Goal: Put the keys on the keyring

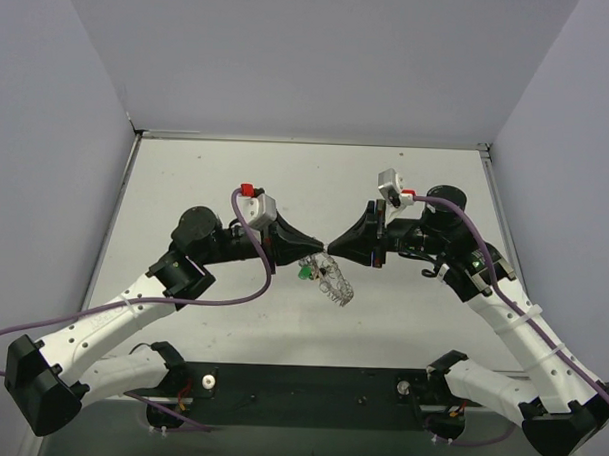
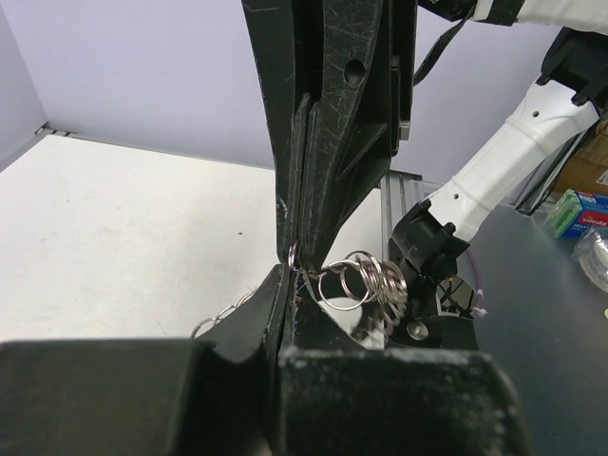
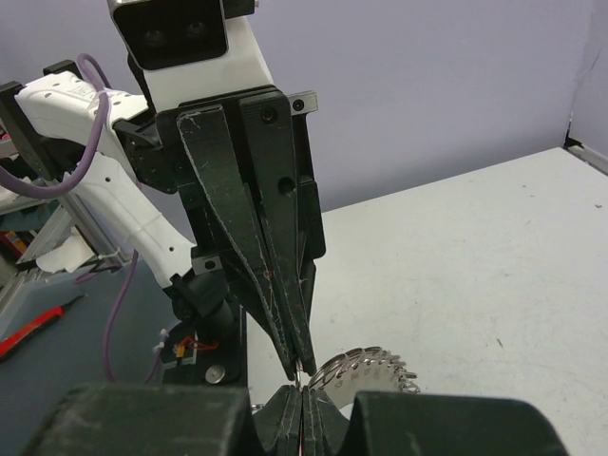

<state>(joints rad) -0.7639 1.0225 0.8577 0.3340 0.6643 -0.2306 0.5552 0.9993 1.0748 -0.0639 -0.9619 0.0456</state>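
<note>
The keyring (image 1: 331, 281) hangs above the middle of the table (image 1: 236, 176), slightly towards the near edge. From above it looks like a stretched silvery bunch. Its long axis slants from just under the meeting fingertips down towards the near right corner. A green key (image 1: 305, 273) sits at the upper left end of the bunch, and only this view shows it. The left gripper (image 1: 319, 247) and the right gripper (image 1: 331, 244) point at each other tip to tip. The keyring starts directly below that meeting point and trails off to the right arm's side.

In the left wrist view the left gripper (image 2: 282, 275) is closed, with no gap between its fingers. The right gripper (image 2: 296, 249) comes down from above, also closed, and its tip is touching the left one's. Here the keyring (image 2: 366, 285) shows as several overlapping wire loops. They fan out to the right from the point where the tips meet. A bit of wire runs into the seam of the left fingers, so that gripper is pinching the ring.

In the right wrist view the right gripper (image 3: 302, 404) is pressed shut at the bottom edge. The left gripper (image 3: 299, 366) reaches down to it from above. The keyring (image 3: 366, 366) shows its toothed rim here, a jagged arc just to the right of the joined tips, above the table (image 3: 475, 266). I cannot tell from any view whether the right fingers have wire between them.
</note>
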